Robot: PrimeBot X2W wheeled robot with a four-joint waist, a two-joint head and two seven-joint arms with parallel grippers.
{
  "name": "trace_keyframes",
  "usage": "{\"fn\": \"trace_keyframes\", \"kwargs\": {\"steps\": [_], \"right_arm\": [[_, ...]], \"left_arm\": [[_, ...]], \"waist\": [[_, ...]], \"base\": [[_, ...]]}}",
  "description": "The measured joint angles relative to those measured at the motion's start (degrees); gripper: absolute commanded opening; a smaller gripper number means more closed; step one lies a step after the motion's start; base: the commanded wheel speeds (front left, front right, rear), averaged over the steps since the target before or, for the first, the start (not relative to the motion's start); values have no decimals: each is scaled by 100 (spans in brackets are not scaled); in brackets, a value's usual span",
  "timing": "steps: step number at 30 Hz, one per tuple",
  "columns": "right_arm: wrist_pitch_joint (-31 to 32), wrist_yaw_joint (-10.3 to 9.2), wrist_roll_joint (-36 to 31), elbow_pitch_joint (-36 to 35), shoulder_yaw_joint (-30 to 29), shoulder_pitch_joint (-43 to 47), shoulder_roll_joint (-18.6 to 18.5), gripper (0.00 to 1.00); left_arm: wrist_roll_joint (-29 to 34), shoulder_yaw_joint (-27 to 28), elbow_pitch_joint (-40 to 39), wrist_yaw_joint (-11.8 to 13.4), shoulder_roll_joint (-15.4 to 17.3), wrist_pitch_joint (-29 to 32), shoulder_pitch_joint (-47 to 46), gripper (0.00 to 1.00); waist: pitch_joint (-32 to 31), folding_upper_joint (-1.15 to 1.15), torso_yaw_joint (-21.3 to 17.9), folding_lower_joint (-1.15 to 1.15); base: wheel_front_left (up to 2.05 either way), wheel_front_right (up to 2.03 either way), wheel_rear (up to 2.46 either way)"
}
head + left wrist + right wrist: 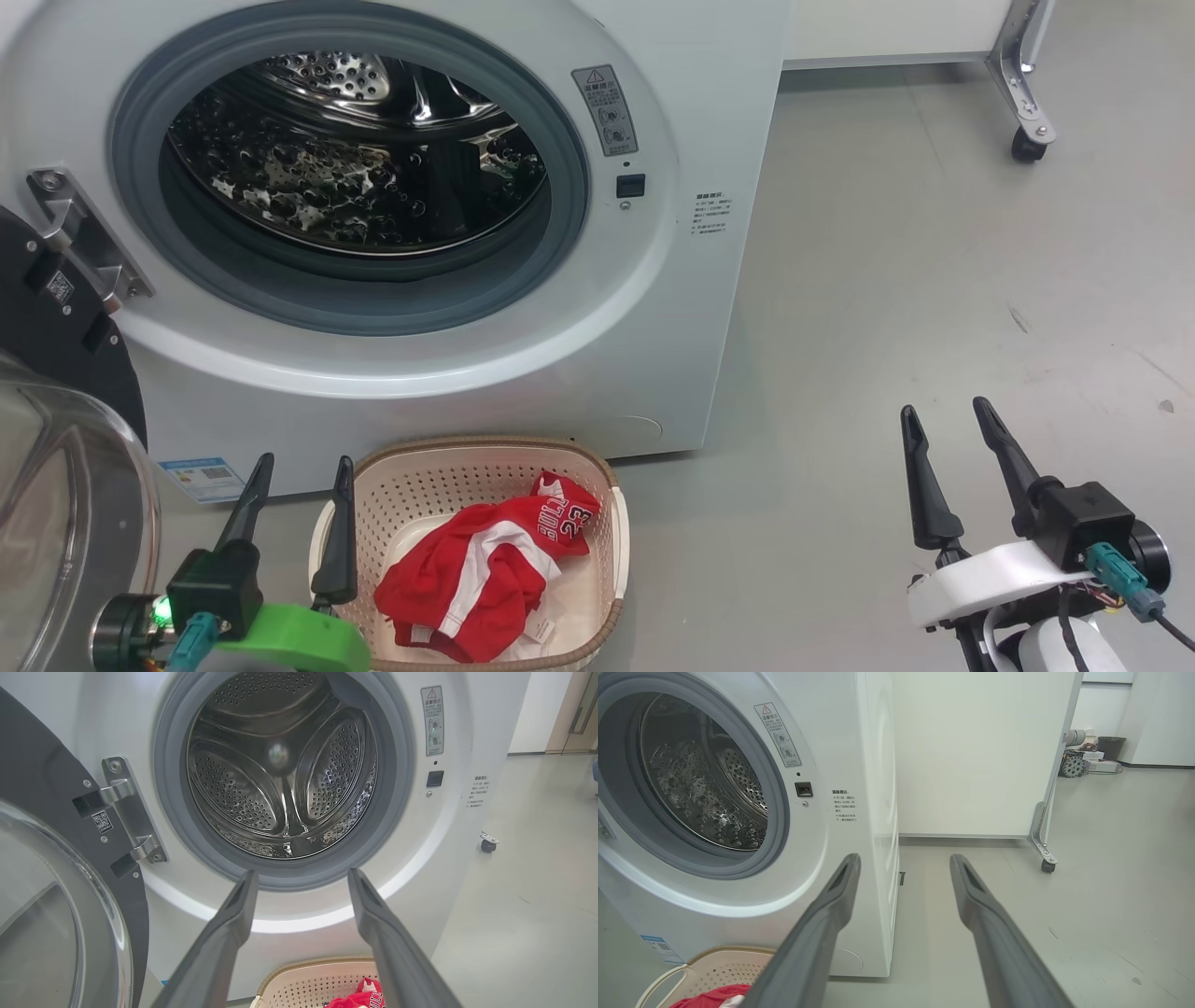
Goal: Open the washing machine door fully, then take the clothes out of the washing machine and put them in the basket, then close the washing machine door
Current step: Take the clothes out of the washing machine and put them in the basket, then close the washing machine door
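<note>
Before washing machine [653, 308], clothes [476, 579] inside basket [485, 446] rim, open floor [887, 308] rightward

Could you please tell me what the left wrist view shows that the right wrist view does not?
Left wrist view: the washing machine door, swung open at the picture's left, with its steel hinge. Right wrist view: a white wheeled partition and a dark bin far back. Both: the washing machine with its drum open, the basket and the red clothes in it.

The basket [611, 523] sits before the washing machine [691, 308] — clothes [485, 569] in it — door [56, 308] left.
</note>
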Motion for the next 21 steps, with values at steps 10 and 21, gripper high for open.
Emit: {"fn": "trace_keyframes", "kwargs": {"steps": [10,21], "right_arm": [[46,-42,0,-79,0,64,1,100],[85,-52,2,-121,-1,127,-2,100]], "left_arm": [[0,2,-191,70,22,155,163,100],[0,-40,-349,78,38,298,283,100]], "waist": [[-3,0,-17,0],[-102,0,29,0]], "base": [[0,0,0],[0,0,0]]}}
